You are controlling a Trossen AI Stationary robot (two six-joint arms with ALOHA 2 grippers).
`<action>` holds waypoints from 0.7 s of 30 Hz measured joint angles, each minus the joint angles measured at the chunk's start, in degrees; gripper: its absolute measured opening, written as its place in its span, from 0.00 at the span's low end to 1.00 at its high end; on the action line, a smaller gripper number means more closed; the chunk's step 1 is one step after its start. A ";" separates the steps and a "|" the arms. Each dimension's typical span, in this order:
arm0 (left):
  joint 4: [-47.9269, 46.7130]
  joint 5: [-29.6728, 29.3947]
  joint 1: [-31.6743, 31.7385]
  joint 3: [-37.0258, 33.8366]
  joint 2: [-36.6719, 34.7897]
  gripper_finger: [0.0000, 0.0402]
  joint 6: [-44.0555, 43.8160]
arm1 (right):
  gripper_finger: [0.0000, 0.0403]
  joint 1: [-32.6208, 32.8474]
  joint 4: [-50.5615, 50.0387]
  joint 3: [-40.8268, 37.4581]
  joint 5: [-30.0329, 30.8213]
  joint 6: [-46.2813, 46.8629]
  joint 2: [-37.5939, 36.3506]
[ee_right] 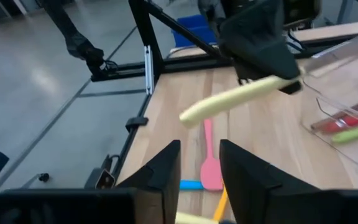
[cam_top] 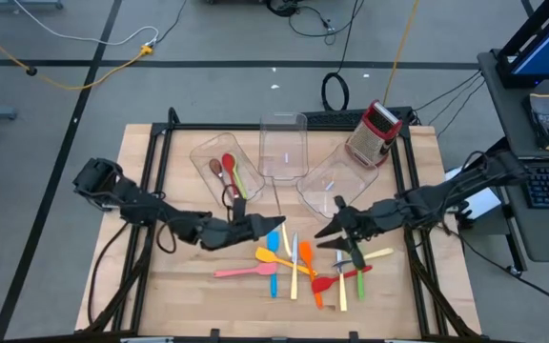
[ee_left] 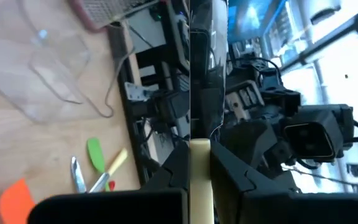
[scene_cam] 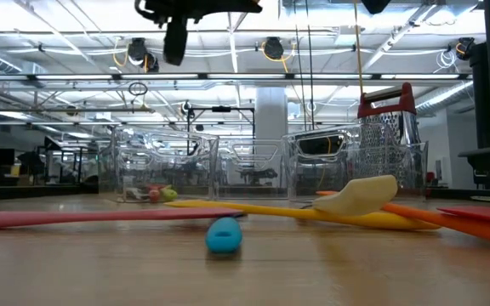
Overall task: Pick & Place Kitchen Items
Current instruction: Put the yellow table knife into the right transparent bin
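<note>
Tabletop [cam_top: 189, 286] has three bins; the left pincer [cam_top: 273, 222] is clenched on a cream-handled knife [ee_left: 201, 177], lifted above the scattered spatulas just below it. Right pincer [cam_top: 330, 231] hangs empty and parted over the utensil pile [cam_top: 346, 272]. Keep the grip firm and carry the knife level over a bin's mouth before loosening.

Even, bright overhead light falls on the desk [cam_top: 198, 305], leaving soft shadows. In the low view, ceiling strip lights glare above the clear bins [scene_cam: 253, 166]; the nearest blue spatula [scene_cam: 224, 235] is blurred.
</note>
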 joint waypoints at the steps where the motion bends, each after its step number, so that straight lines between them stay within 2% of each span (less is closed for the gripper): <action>1: 0.00 0.89 0.46 0.31 0.00 0.06 0.71 | 0.28 0.00 1.00 0.00 0.01 -0.02 0.53; 6: 0.02 5.98 2.39 1.92 0.00 0.06 4.76 | 0.35 -0.02 5.76 0.00 -0.01 0.06 2.23; 14: 3.32 14.14 4.87 2.25 0.00 0.06 9.65 | 0.47 -1.61 6.28 0.00 0.00 2.38 2.70; 21: 5.09 16.64 5.41 2.26 -0.02 0.06 11.54 | 0.56 -3.61 9.67 0.00 -1.29 6.37 3.06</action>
